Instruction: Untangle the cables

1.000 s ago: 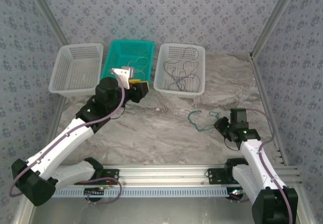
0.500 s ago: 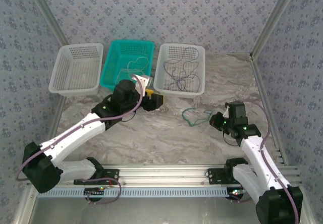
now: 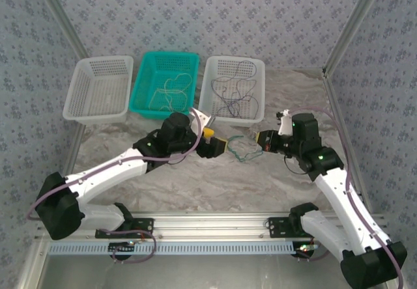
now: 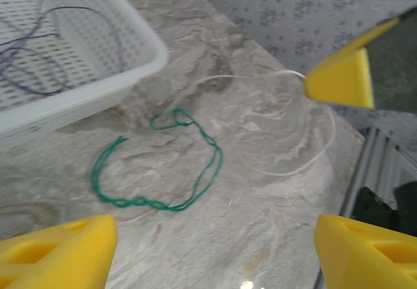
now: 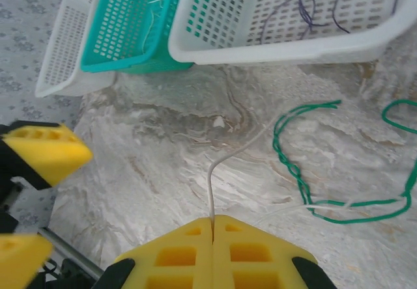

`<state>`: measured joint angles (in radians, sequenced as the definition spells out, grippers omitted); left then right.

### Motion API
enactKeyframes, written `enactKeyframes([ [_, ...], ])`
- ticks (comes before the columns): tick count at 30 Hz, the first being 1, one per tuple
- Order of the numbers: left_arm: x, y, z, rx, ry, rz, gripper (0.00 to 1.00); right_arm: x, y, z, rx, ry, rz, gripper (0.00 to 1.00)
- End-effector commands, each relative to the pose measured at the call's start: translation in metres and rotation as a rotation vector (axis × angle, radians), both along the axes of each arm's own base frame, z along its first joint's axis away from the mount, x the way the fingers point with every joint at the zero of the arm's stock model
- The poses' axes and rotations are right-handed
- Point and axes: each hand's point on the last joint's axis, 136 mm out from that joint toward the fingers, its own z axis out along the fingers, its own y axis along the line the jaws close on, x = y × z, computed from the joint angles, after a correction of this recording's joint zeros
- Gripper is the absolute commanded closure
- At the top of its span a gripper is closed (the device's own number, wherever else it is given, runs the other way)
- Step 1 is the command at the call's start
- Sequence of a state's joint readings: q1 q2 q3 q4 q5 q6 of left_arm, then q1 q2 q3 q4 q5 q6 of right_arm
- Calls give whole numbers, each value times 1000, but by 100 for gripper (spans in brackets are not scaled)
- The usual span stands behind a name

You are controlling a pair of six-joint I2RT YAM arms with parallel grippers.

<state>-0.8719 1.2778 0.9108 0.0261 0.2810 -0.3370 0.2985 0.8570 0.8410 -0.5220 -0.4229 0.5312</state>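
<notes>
Thin green cable (image 5: 291, 167) lies in a loose loop on the grey marbled desk (image 5: 150, 172), toward the far edge, near the front wall of the right-hand white plastic mesh basket (image 5: 280, 51). Thin white cable (image 5: 210, 191) crosses it, pinched in the right gripper (image 5: 213, 222), jaws clenched. Left gripper (image 4: 212, 233) hangs just left of the loop, yellow fingers (image 4: 58, 250) spread wide, grasping nothing. Dark cables (image 3: 232, 92) lie in that white basket, with pale strands in the teal mesh basket (image 3: 164, 56) beside it.

Two white robot arms with black joints.
Smooth white shells on left arm (image 3: 107, 172) and right arm (image 3: 335, 188), black joint housings, purple-grey cables (image 3: 98, 168) alongside, yellow wedge-shaped fingers (image 4: 58, 253) with square hollows.
</notes>
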Motion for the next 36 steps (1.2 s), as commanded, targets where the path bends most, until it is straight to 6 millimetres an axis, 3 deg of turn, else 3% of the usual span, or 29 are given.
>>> enactKeyframes([
  [1, -21, -29, 18, -82, -68, -142, 19, -1, 11, 28, 48, -34, 31, 100],
  [4, -29, -48, 16, -61, -104, -191, 19, -1, 18, 41, 82, -39, 34, 100],
  [7, -24, -65, 10, -52, -124, -188, 19, -2, 28, 46, 106, -41, 61, 100],
  [13, -25, -97, 21, -165, -143, -222, 21, -5, 38, 35, 135, 27, 32, 100],
  [15, -20, -103, 20, -161, -138, -197, 35, -4, 35, 29, 121, 36, 12, 100],
  [16, -15, -103, 16, -140, -123, -167, 48, -3, 32, 26, 108, 41, -4, 100],
  [17, -11, -103, 12, -111, -105, -141, 72, -3, 28, 22, 90, 45, -25, 100],
  [18, -10, -103, 9, -89, -95, -132, 91, -1, 23, 18, 69, 52, -52, 100],
  [19, -9, -101, 7, -79, -88, -122, 100, 0, 18, 15, 53, 57, -75, 100],
  [22, -11, -91, 19, -110, -92, -99, 100, 2, 4, 7, 18, 72, -130, 94],
  [27, -7, -68, 50, -83, -101, -11, 100, 2, -9, 12, 13, 38, -143, 59],
  [29, -5, -58, 63, -63, -128, 15, 100, 2, -15, 17, 13, 22, -157, 52],
  [32, 1, -39, 93, -67, -190, 56, 100, 1, -27, 25, 19, -3, -192, 48],
  [36, 26, -4, 131, -63, -272, 135, 100, -1, -42, 23, 26, -17, -251, 44],
])
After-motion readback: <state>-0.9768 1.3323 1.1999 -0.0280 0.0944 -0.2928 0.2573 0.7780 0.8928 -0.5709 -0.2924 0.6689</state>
